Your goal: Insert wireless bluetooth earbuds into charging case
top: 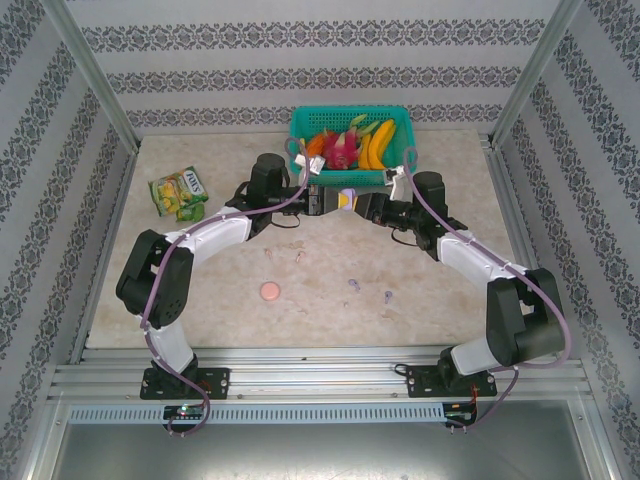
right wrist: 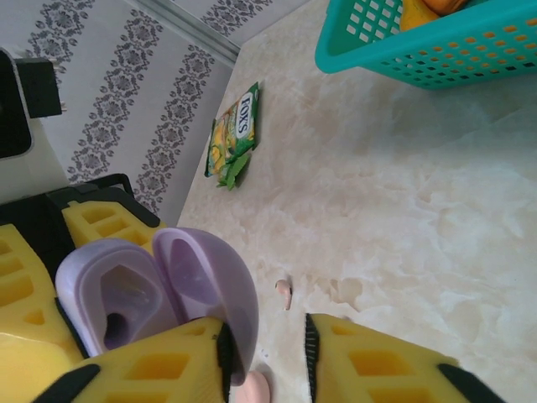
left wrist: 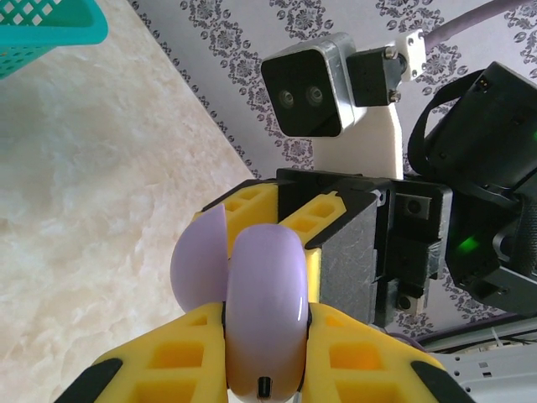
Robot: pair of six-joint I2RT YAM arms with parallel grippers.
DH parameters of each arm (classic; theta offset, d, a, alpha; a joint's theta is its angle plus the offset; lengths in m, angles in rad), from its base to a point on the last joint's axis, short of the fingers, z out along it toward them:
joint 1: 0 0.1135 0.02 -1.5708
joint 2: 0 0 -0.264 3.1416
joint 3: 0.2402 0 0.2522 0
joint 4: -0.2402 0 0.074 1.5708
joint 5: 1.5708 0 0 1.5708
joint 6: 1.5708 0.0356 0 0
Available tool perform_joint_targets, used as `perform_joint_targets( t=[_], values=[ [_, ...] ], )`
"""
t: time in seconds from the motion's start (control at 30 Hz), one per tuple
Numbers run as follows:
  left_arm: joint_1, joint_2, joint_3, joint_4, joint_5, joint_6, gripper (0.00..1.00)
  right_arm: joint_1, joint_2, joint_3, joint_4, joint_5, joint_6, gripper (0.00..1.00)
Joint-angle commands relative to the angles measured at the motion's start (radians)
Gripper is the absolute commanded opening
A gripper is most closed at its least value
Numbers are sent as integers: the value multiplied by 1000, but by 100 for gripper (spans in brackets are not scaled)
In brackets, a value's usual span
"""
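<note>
— What has the left gripper (left wrist: pixel 264 336) got?
— The lilac case (left wrist: pixel 267 285). It's a smooth, glossy, rounded shell, clamped between the gripper's yellow ribbed fingers (left wrist: pixel 159 363). It's held up off the table (top: pixel 320 325), just in front of the basket (top: pixel 350 178).
— Is the case closed?
— No, it's hinged open. The domed lid (right wrist: pixel 205 277) stands beside the base (right wrist: pixel 113 294), which has moulded hollows inside.
— And the right gripper (right wrist: pixel 267 361)?
— It faces the left one, right up at the case. Its fingers (right wrist: pixel 377 365) are apart. The lid's rim dips into the gap close by one of them, and the other is clear of it.
— Where are the buds?
— Down on the table, well away from the case. Two lilac buds (top: pixel 353 285), tiny and stemmed, lie near each other between the arms. A pale pink bud (right wrist: pixel 285 294) lies on the stone-patterned top below the grippers.
— Anything else?
— A flat, round pink case (top: pixel 270 291) near the left arm and a crinkly green sweet packet (top: pixel 178 193) at the left. There are plastic bananas (top: pixel 378 143) in the teal perforated basket.
</note>
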Motion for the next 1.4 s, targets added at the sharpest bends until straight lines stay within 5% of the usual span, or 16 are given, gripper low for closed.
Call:
perform_joint_targets(
  t=[0.0,0.57,0.67,0.87,1.1,1.37],
  values=[
    [-23,12,21,26,46,17,4,4,10,38,12,14,-10,25],
    [-30,24,27,18,27,16,14,23,-21,51,-41,17,-34,3],
    [-31,26,30,15,21,16,24,33,-27,61,-77,32,-50,3],
    [-31,15,29,-5,-27,34,63,68,-51,102,-227,130,-123,0],
    [-14,-66,18,-78,-109,108,94,78,-88,127,-365,245,-199,0],
    [-6,-159,127,-457,-271,387,100,82,-125,140,-463,350,-273,0]
  ],
)
